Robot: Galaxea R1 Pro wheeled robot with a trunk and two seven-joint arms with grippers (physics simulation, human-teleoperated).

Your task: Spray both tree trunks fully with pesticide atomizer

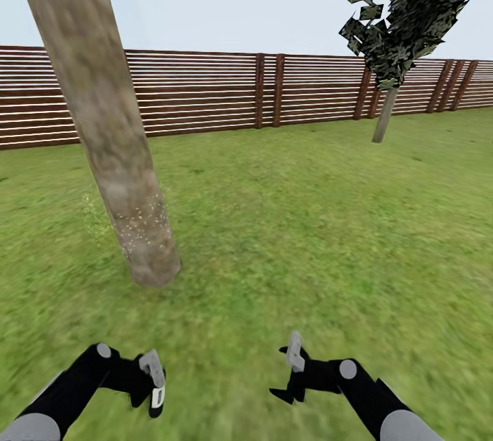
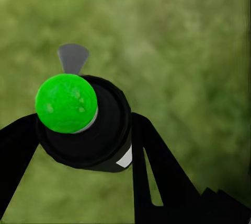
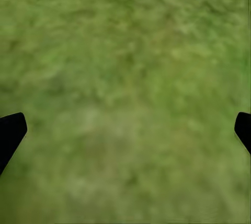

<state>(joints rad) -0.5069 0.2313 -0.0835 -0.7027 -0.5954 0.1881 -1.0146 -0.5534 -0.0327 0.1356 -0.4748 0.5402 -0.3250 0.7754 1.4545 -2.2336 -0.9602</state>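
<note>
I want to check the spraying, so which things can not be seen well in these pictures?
- Near tree trunk: top cut off by the head view's edge; far side hidden, so pesticide cover is unknown.
- Pesticide atomizer: in the left wrist view, the left tool hides its sides.
- Second tree: far, small.

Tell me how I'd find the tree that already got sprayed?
Start at the long reddish wooden fence across the back of the lawn. In front of it, at the left, a thick pale grey-brown trunk leans up out of the grass. Unlike the thin, leafy tree far off at the right, its base is dusted with tiny whitish specks.
</note>
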